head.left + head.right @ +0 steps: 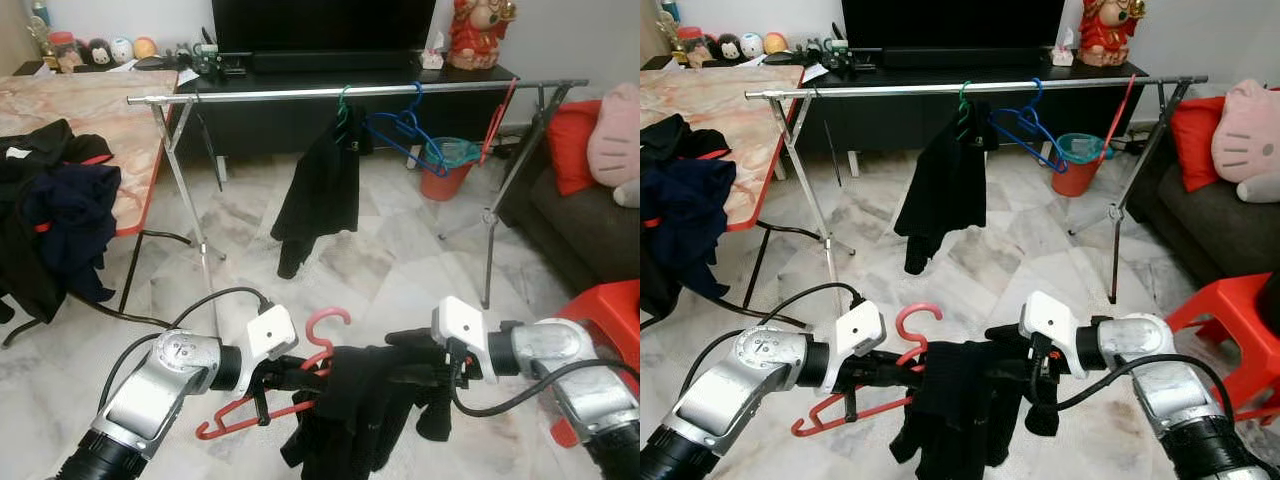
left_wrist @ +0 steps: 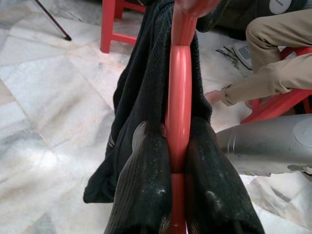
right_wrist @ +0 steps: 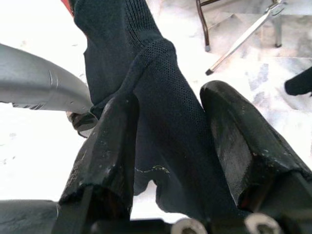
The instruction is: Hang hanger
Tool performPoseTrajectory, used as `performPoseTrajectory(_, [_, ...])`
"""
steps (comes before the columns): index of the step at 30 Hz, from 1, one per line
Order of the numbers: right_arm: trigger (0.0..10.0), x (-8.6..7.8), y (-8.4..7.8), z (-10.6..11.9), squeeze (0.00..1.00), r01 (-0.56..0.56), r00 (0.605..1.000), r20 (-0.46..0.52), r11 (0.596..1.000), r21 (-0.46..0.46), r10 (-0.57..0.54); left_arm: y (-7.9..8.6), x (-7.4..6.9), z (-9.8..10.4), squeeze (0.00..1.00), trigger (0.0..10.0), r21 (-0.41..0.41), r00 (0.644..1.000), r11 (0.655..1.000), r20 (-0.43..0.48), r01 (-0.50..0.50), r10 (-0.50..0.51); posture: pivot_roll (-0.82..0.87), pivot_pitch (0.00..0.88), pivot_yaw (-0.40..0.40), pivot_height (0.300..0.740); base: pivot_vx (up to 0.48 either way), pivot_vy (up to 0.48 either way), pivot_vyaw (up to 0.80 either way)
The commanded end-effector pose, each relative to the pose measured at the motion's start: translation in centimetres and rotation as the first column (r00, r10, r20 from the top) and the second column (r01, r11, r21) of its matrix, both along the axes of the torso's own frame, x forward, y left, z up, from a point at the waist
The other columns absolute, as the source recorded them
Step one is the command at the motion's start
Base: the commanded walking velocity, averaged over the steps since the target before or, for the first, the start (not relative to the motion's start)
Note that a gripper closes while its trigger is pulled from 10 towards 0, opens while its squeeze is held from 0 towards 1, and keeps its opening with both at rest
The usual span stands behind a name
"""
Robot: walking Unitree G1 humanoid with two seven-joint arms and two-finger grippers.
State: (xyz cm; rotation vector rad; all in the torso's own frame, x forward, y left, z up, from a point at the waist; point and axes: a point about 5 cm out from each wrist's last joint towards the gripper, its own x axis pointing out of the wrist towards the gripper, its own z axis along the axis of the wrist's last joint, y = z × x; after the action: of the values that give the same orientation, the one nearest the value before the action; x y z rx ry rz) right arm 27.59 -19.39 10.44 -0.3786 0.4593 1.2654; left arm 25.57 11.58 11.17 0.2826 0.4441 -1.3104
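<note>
Two silver arms with black cuffs, white wrist blocks, looping black cables, and long black scuffed fingers [image 2: 146, 185] on each gripper.

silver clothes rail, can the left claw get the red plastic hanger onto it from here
Probably not yet: the silver clothes rail stands well ahead across open floor. The left claw grips the red plastic hanger; nothing blocks the way.

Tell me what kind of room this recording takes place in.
Most likely a home living room used for laundry. A TV stands on a low black cabinet, a dark sofa holds cushions, and a metal clothes rail with hangers stands on the marble-tiled floor.
</note>
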Motion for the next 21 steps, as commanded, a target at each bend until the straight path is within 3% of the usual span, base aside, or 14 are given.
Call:
performPoseTrajectory(1, [10.0, -0.2, 0.5, -0.4, 0.00, -0.031, 0.999, -0.019, 0.999, 0.009, 0.031, -1.1, -0.2, 1.6, 0.00, 10.0, -0.059, 0.997, 0.997, 0.051, 0.057, -0.054, -0.10, 0.000, -0.048, 0.740, 0.000, 0.000, 0.00])
performPoseTrajectory(9, [10.0, -1.1, 1.8, -1.8, 0.00, -0.070, 0.995, -0.073, 0.996, 0.057, 0.075, -1.4, -0.1, 1.9, 0.00, 10.0, -0.066, 0.996, 0.995, 0.059, 0.071, -0.067, -0.10, 0.000, -0.048, 0.740, 0.000, 0.000, 0.00])
performPoseTrajectory(10, [7.5, -1.1, 1.8, -1.8, 0.00, -0.074, 0.994, -0.077, 0.995, 0.065, 0.079, -1.4, -0.1, 2.0, 0.00, 10.0, -0.068, 0.996, 0.995, 0.058, 0.074, -0.070, -0.10, 0.000, -0.046, 0.740, 0.000, 0.000, 0.00])
performPoseTrajectory(11, [7.5, -1.1, 1.8, -1.8, 0.00, -0.076, 0.993, -0.080, 0.995, 0.071, 0.082, -1.4, -0.1, 2.0, 0.00, 10.0, -0.069, 0.996, 0.995, 0.058, 0.076, -0.072, -0.10, 0.000, -0.046, 0.740, 0.000, 0.000, 0.00])
performPoseTrajectory(12, [3.0, -1.1, 1.8, -1.8, 0.00, -0.079, 0.993, -0.081, 0.994, 0.073, 0.085, -1.4, -0.1, 2.0, 0.00, 10.0, -0.070, 0.996, 0.995, 0.057, 0.077, -0.073, -0.10, 0.000, -0.046, 0.740, 0.000, 0.000, 0.00])
performPoseTrajectory(13, [0.0, -1.1, 1.8, -1.8, 0.00, -0.080, 0.993, -0.081, 0.994, 0.072, 0.086, -1.4, -0.1, 2.0, 0.00, 10.0, -0.070, 0.996, 0.994, 0.057, 0.079, -0.075, -0.10, 0.000, -0.046, 0.740, 0.000, 0.000, 0.00])
performPoseTrajectory(21, [0.0, -1.0, 1.7, -1.9, 0.00, -0.074, 0.993, -0.083, 0.995, 0.068, 0.080, -1.7, -0.1, 2.2, 0.00, 10.0, -0.076, 0.994, 0.993, 0.060, 0.091, -0.086, -0.10, 0.000, -0.047, 0.740, 0.000, 0.000, 0.00])
